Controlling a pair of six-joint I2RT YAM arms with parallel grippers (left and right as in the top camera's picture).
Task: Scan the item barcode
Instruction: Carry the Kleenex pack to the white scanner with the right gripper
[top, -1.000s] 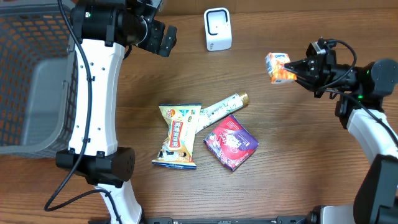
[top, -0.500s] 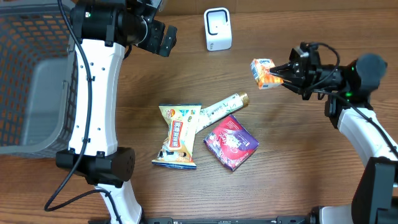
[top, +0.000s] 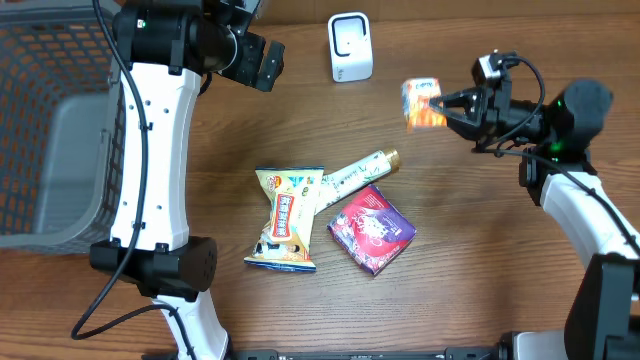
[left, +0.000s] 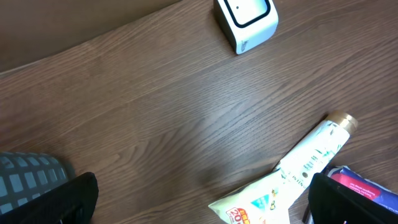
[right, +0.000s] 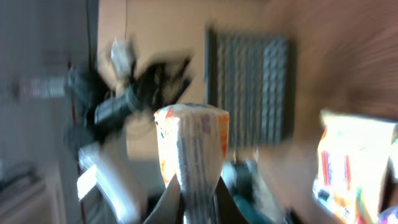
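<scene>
Snack packet (top: 287, 219), tube (top: 358, 171), purple pack (top: 371, 229), grey basket (top: 50, 120).

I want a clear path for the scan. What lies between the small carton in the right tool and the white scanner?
Nothing stands there: the overhead view shows only bare table between the carton and the scanner.

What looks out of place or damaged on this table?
Nothing is spilled or damaged. The tube lies slanted, touching the snack bag. The carton is off the table, in the right gripper.
</scene>
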